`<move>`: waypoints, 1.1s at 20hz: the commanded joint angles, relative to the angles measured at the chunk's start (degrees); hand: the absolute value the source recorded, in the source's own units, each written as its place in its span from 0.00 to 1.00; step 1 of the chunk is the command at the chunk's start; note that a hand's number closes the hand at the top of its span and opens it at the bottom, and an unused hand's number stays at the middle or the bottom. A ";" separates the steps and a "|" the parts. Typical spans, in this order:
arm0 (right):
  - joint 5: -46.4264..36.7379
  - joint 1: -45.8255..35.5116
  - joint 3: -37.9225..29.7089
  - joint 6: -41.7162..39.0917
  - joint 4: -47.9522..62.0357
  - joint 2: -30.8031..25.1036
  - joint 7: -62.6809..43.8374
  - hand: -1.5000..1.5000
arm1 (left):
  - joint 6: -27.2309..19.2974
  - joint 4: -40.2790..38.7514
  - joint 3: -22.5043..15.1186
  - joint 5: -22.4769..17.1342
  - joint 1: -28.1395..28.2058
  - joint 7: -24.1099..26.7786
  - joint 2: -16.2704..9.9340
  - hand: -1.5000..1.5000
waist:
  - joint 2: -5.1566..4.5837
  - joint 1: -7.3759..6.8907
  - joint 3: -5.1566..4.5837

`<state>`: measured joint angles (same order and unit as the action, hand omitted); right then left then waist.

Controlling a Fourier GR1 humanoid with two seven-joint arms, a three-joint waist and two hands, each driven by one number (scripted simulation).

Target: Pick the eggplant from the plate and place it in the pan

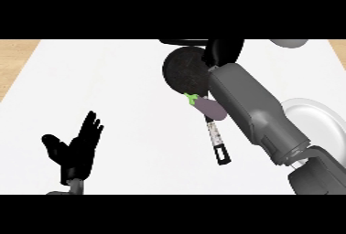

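Observation:
The black pan (181, 68) lies at the counter's far middle, its handle (218, 141) running toward me. The purple eggplant (209, 108), green stem toward the pan, lies at the pan's near rim where the handle begins, partly under my right forearm (253, 107). My right hand (224, 51) is over the pan's right side, past the eggplant and apart from it; the view's top edge cuts it off. The white plate (317, 116) sits at the right, partly hidden by that forearm, with nothing showing on it. My left hand (78, 146) rests open at the lower left, fingers up.
A grey rounded object (290, 43) shows at the far right edge of the counter. Wooden surface (13, 59) borders the white counter top on the left. White counter stretches between my left hand and the pan.

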<state>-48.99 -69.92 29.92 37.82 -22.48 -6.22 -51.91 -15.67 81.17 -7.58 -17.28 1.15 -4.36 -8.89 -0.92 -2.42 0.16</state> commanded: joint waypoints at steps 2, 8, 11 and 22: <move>4.49 3.59 -6.40 8.94 4.30 -4.62 10.03 1.00 | 0.57 -1.29 -0.29 -0.07 -0.21 -0.82 0.38 0.50 | -0.76 -0.74 -0.07; 8.74 6.89 -11.51 11.24 8.68 -8.41 21.26 1.00 | 0.01 -0.25 -1.53 0.83 -1.22 -0.68 1.70 0.50 | -1.52 -2.18 0.03; 9.54 4.98 -12.48 1.16 14.32 -9.97 17.88 0.00 | 1.39 0.80 -1.63 0.57 0.10 -0.95 0.44 0.50 | -1.63 -3.28 0.02; 19.70 8.75 -22.90 8.93 7.60 -9.91 36.70 0.00 | 0.72 0.18 -1.45 1.29 -2.25 -1.39 0.87 0.50 | -2.21 -3.20 0.38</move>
<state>-34.00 -62.17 11.68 43.68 -11.38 -16.55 -21.22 -15.55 82.38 -9.56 -15.80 -0.52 -5.55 -7.43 -2.85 -5.70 0.53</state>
